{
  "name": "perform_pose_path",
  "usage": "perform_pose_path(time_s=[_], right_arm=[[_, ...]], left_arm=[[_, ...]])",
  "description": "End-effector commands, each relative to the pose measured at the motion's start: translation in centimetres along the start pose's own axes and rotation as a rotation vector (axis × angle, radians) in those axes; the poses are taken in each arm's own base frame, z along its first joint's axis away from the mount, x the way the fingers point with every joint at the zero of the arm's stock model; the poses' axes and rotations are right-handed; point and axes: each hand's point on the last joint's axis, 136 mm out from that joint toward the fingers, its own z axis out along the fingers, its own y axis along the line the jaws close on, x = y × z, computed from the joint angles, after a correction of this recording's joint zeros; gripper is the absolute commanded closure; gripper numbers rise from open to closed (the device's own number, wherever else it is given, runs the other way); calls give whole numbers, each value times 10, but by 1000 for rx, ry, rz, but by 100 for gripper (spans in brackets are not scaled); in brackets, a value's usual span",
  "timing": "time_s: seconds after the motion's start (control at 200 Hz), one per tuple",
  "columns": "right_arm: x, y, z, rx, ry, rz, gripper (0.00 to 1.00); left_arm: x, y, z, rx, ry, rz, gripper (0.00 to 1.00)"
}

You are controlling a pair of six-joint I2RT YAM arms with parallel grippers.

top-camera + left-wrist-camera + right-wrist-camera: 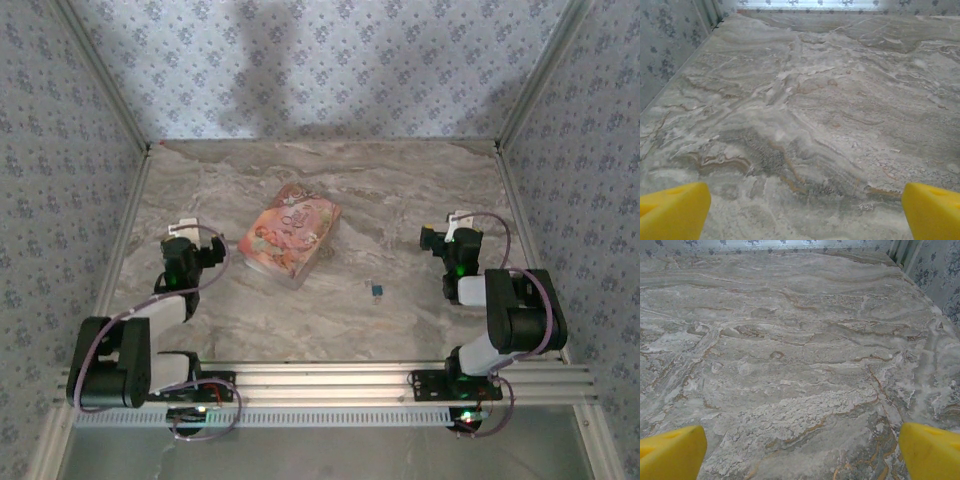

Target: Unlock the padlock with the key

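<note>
Approach not begun: left gripper (184,230), right gripper (455,224) both wide, empty. Padlock (376,291) near-centre, right of pink box (290,238). You need key found first; too small to tell.

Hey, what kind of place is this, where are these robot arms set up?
Probably a purpose-built robot test booth rather than a home: a marble-patterned tabletop boxed in on three sides by blue floral-print walls, with a slotted aluminium mounting rail along the near edge.
</note>
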Motion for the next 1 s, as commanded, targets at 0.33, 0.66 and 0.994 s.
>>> perform_pose_path(time_s=[0.33, 0.66, 0.994], right_arm=[[-4, -1, 1, 11, -8, -3, 0], [-5, -2, 1, 12, -8, -2, 0], [-4, -2, 1, 12, -7, -2, 0]], left_arm=[[-8, -1, 20, 68, -118, 1, 2], [2, 11, 45, 37, 2, -48, 2], [-1, 0, 48, 62, 14, 4, 2]])
